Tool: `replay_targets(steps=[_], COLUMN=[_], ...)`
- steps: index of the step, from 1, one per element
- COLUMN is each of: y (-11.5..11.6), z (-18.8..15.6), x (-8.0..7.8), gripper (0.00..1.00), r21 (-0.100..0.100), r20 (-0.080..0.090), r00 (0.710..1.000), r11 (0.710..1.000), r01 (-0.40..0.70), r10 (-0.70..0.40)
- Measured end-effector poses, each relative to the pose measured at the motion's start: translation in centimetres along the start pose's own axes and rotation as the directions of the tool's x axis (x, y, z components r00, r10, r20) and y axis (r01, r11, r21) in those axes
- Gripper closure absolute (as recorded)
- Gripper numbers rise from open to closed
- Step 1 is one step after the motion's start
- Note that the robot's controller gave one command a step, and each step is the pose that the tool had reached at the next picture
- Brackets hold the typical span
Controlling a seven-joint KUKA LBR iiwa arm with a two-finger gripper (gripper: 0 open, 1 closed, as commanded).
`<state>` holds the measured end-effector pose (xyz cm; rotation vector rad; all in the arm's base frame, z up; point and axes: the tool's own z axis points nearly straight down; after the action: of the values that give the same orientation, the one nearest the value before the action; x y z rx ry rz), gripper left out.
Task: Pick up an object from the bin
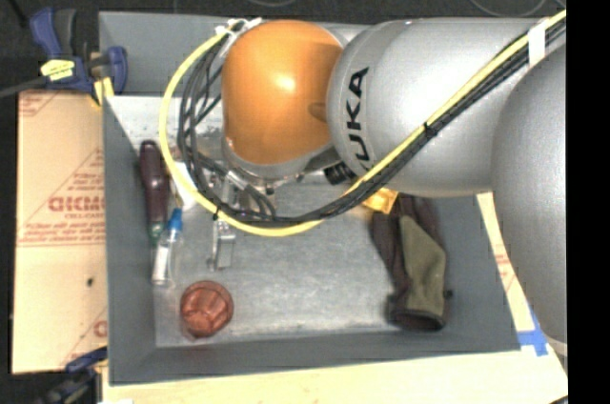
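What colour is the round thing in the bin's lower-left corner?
The round thing is reddish-brown, clearest in the camera view.

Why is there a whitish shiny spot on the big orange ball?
In the camera view, that is glare: light, probably from above, bounces off the glossy orange cover. The silver arm gleams too, while the dull grey bin floor shows no such spot.

The arm [429,107] hides much of the bin [305,290] and most of a yellow thing [383,199] beneath it.
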<state>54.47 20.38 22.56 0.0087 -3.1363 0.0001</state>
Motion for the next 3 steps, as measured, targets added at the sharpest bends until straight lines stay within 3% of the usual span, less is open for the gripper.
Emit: replay_targets(steps=[1, 2, 3], y=[-0.1, 0.1, 0.8], z=[-0.5, 2.2, 7.5], x=[-0.1, 0.6, 2.8], gripper=[0.0, 0.0, 0.0], r21=[-0.002, -0.002, -0.001], r20=[0.008, 0.015, 0.012], r00=[1.0, 0.999, 0.995], r11=[1.0, 0.999, 0.995], r01=[-0.004, 0.042, 0.097], r10=[0.004, -0.042, -0.097])
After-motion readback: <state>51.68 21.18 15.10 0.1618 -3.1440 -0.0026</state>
